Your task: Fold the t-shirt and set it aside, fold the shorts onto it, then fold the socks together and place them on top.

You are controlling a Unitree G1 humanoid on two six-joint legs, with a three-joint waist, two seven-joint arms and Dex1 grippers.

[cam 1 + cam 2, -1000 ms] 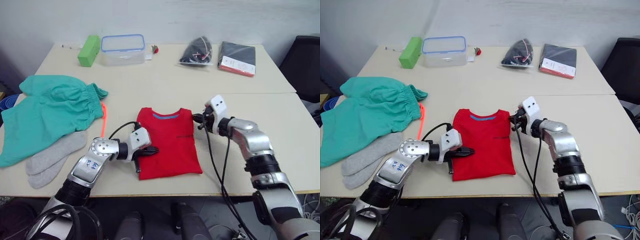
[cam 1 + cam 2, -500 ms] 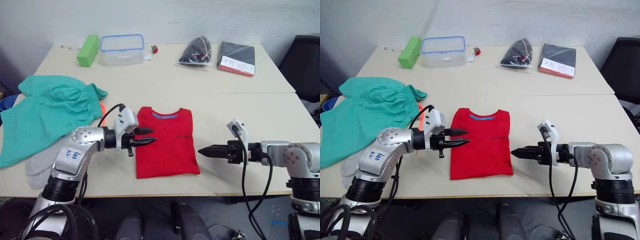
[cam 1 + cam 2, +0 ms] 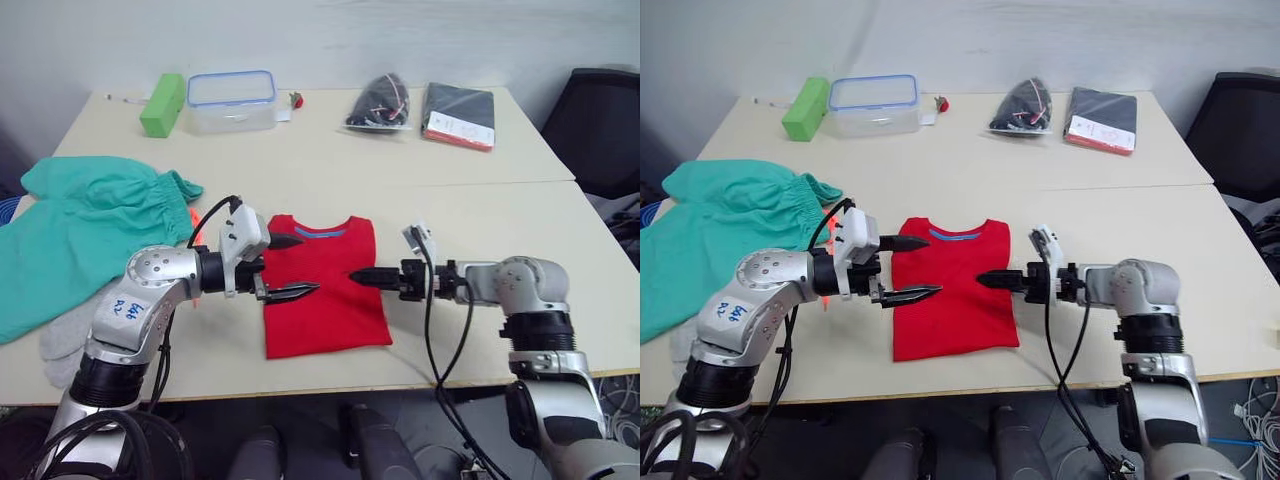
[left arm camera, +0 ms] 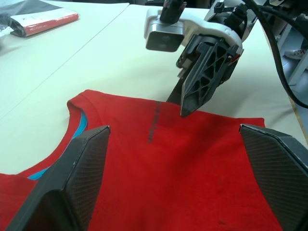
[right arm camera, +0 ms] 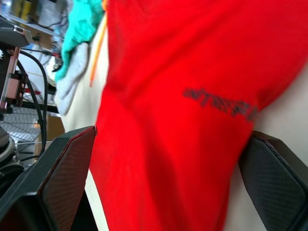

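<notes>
1. We have the t-shirt [image 3: 325, 287] lying flat on the table [image 3: 470, 215], near the front edge between our two arms. Its sleeves are already tucked in, so it forms a tall rectangle with the collar on the far side.
2. Our left gripper [image 3: 288, 267] hovers over the shirt's left edge with its fingers spread wide, holding nothing.
3. Our right gripper [image 3: 362, 275] points in across the shirt's right edge near the chest print. The right wrist view shows its fingers set wide apart, with the shirt's right side between them.
4. The shorts [image 3: 85, 235] lie spread out well to the left, and the socks [image 3: 65, 330] sit just in front of them near the table edge.
5. We judge the shirt to be light, soft and limp. It should sag and crease if lifted at one point, and its layers may slide apart.
6. The safest hold looks like a pinch through all layers at two matching corners, one per gripper. Working from the hem or the collar end would let the cloth fold over evenly.
</notes>
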